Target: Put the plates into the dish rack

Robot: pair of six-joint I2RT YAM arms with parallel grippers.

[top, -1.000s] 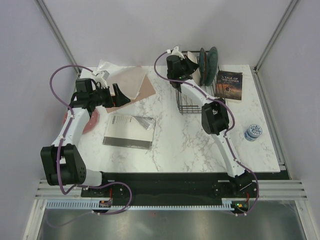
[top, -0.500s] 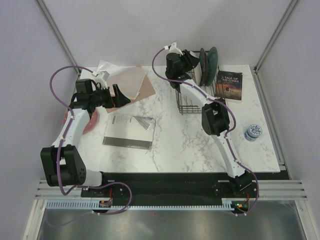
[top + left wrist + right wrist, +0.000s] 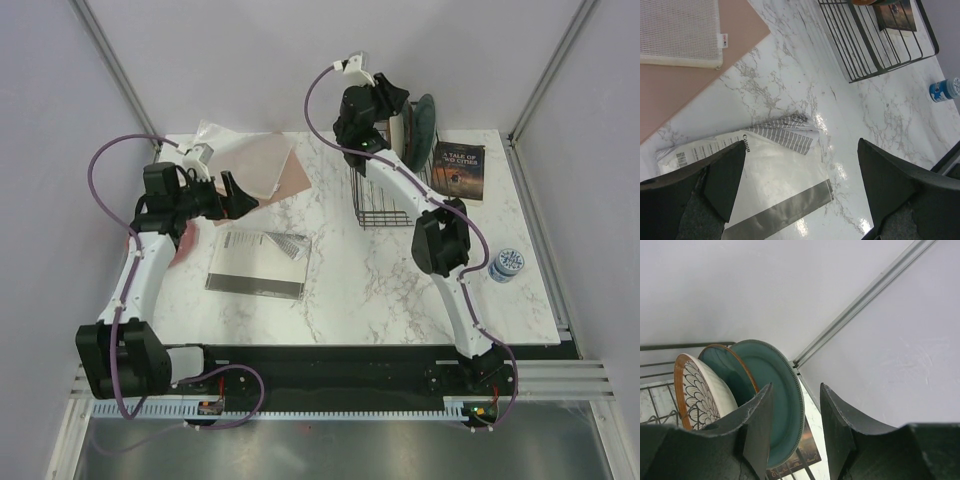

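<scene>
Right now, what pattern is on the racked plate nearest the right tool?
Whitish plate: dark scalloped fan lines, reddish-brown rim; clearest in the right wrist view.

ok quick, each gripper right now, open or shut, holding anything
Left gripper: open, holding nothing.
Right gripper: open, holding nothing, just in front of the teal-green plate.

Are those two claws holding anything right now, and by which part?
Nothing is held. The left gripper is open and empty; the right gripper is open too, close to the plates.
</scene>
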